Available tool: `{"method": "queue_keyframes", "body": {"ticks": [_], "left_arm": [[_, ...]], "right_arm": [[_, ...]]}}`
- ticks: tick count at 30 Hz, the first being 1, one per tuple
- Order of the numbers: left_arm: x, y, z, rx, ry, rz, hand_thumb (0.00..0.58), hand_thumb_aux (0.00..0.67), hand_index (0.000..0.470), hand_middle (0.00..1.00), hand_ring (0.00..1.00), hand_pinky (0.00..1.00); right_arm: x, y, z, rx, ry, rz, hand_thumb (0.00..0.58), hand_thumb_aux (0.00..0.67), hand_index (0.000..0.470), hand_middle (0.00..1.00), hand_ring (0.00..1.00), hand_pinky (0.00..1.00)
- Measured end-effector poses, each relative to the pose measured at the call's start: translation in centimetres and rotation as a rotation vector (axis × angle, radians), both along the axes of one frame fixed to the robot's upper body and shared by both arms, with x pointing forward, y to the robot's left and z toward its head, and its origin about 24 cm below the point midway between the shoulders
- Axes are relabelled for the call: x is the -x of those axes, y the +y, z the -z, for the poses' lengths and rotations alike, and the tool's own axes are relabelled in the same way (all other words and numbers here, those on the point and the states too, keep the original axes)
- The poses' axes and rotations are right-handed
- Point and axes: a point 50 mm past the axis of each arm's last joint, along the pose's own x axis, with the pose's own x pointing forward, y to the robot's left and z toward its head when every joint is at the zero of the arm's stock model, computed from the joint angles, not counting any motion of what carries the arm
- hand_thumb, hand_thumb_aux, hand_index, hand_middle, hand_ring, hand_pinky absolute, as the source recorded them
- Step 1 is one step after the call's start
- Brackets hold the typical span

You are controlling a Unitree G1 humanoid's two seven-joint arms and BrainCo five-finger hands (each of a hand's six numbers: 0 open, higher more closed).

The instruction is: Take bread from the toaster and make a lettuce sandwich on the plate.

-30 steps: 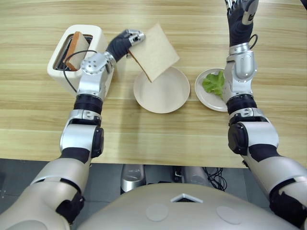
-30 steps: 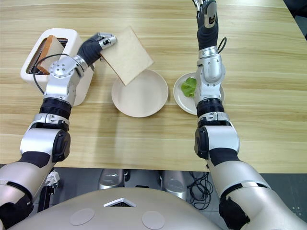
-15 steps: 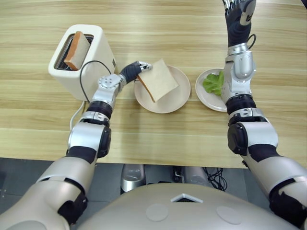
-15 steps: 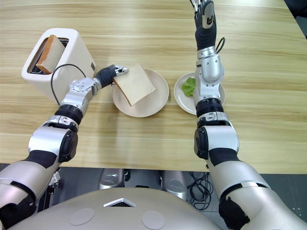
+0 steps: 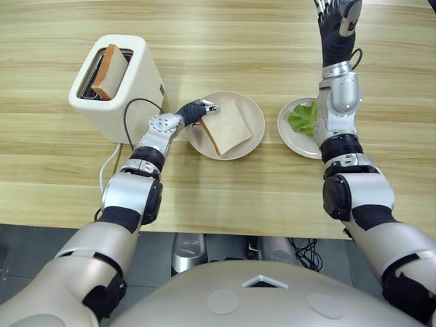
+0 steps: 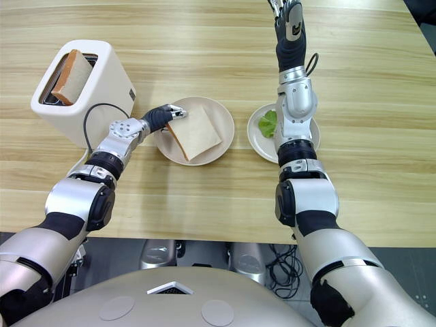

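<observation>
A cream toaster (image 5: 116, 92) stands at the back left with one bread slice (image 5: 110, 63) upright in its slot. In front of me sits a beige plate (image 5: 255, 109), and a second bread slice (image 5: 228, 127) lies almost flat on it. My left hand (image 5: 195, 110) rests at the plate's left rim, shut on that slice's left corner. To the right, a lettuce leaf (image 5: 304, 117) lies on a small plate (image 5: 291, 139). My right hand (image 6: 289, 12) is held high over the far side of the table, beyond the small plate, its forearm passing over the plate's right side.
The toaster's black cord (image 5: 129, 109) loops between the toaster and my left forearm, and a white cord (image 5: 105, 174) runs off the table's front edge. Bare wooden tabletop (image 5: 225, 41) stretches behind and to the right of the plates.
My left hand has come down and toward me with the slice, which was tilted in the air over the plate and now lies almost flat on it. The right arm has stayed still.
</observation>
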Motion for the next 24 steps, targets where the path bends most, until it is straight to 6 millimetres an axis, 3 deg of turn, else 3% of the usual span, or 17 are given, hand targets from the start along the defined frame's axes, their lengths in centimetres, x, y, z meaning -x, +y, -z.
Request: {"method": "queue_keyframes", "body": {"ticks": [1, 2, 12, 16, 19, 21, 24], "left_arm": [[-0.1, 0.1, -0.1, -0.017, -0.018, -0.009, 0.0, 0.0, 0.0, 0.45, 0.45, 0.45], [-0.2, 0.2, -0.3, -0.037, -0.037, -0.012, 0.0, 0.0, 0.0, 0.0, 0.0, 0.0], [-1.2, -1.1, -3.7, -0.116, -0.344, 0.06, 0.0, 0.0, 0.0, 0.0, 0.0, 0.0], [-1.1, -1.7, -4.2, -0.153, -0.409, 0.1, 0.0, 0.0, 0.0, 0.0, 0.0, 0.0], [-1.2, -2.0, -4.8, -0.218, -0.492, 0.115, 0.0, 0.0, 0.0, 0.0, 0.0, 0.0], [-1.3, -1.4, -5.4, -0.275, -0.556, 0.103, 0.0, 0.0, 0.0, 0.0, 0.0, 0.0], [-1.6, -1.2, -6.5, -0.332, -0.644, 0.085, 0.0, 0.0, 0.0, 0.0, 0.0, 0.0]], "right_arm": [[0.0, 0.0, 0.0, 0.0, 0.0, -0.001, 0.0, 0.0, 0.0, 0.0, 0.0, 0.0], [0.0, 0.1, 0.0, 0.0, 0.0, -0.003, 0.0, 0.0, 0.0, 0.0, 0.0, 0.0], [0.0, -0.1, -0.1, 0.034, -0.006, 0.01, 0.0, 0.0, 0.0, 0.0, 0.0, 0.0], [-0.2, -1.8, -0.5, 0.172, -0.004, 0.112, 0.0, 0.0, 0.0, 0.0, 0.0, 0.0], [-0.5, -4.2, -0.6, 0.418, 0.039, 0.25, 0.0, 0.0, 0.0, 0.0, 0.0, 0.0], [-0.7, -6.1, -0.2, 0.682, 0.106, 0.339, 0.0, 0.0, 0.0, 0.0, 0.0, 0.0], [0.2, -9.7, 1.7, 1.074, 0.261, 0.397, 0.0, 0.0, 0.0, 0.0, 0.0, 0.0]]}}
